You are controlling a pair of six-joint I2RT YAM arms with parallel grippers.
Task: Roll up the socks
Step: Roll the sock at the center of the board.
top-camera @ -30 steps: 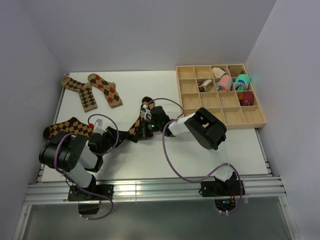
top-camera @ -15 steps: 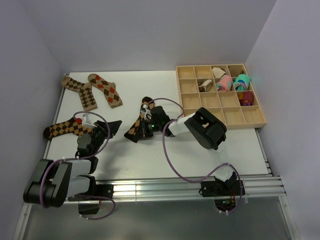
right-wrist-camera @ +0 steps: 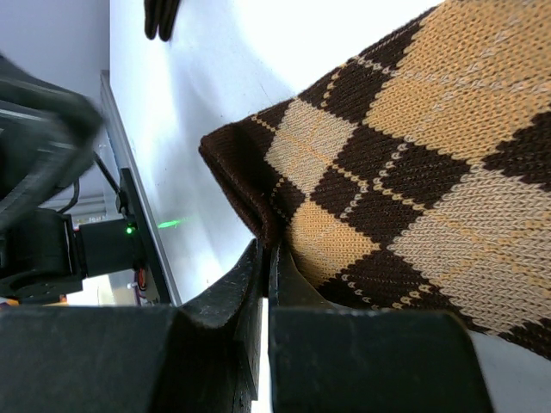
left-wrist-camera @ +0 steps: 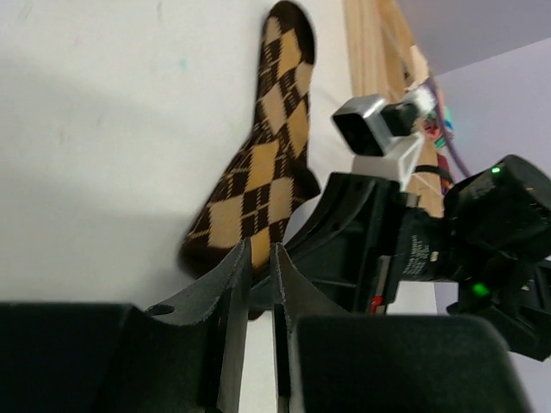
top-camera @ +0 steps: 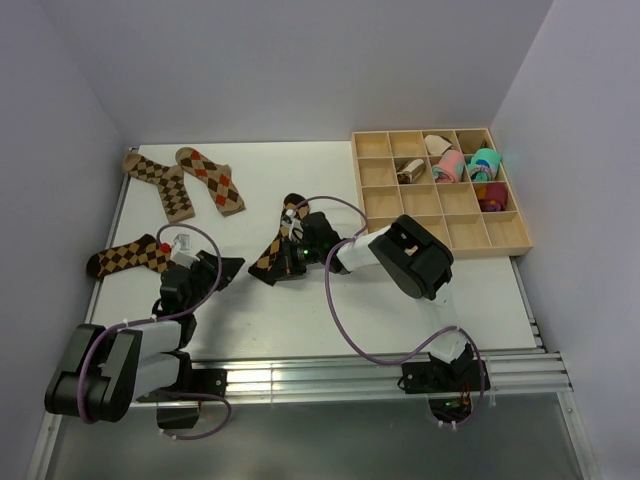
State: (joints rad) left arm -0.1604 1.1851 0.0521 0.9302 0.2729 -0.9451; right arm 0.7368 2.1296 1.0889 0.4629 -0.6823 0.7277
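1. Socks in brown and tan argyle are lying flat on the white table [top-camera: 400, 300]; the middle sock [top-camera: 278, 243] is lying at the centre, running from far to near.
2. The right gripper [right-wrist-camera: 265, 256] is pinching the near edge of the middle sock, its fingers pressing together on the knit.
3. The left gripper [left-wrist-camera: 256, 251] is pointing at that same near end from the left, its fingers standing close with a thin slit between them and nothing in it.
4. The left sock [top-camera: 125, 257] is lying by the left edge; the outer far sock [top-camera: 152, 178] and the inner far sock [top-camera: 210, 180] are lying side by side at the far left.
5. The wooden tray [top-camera: 460, 250] is sitting at the far right, holding a brown-and-cream bundle [top-camera: 409, 172], with a pink bundle [top-camera: 447, 165] and a teal bundle [top-camera: 484, 162] lying in compartments to its right.
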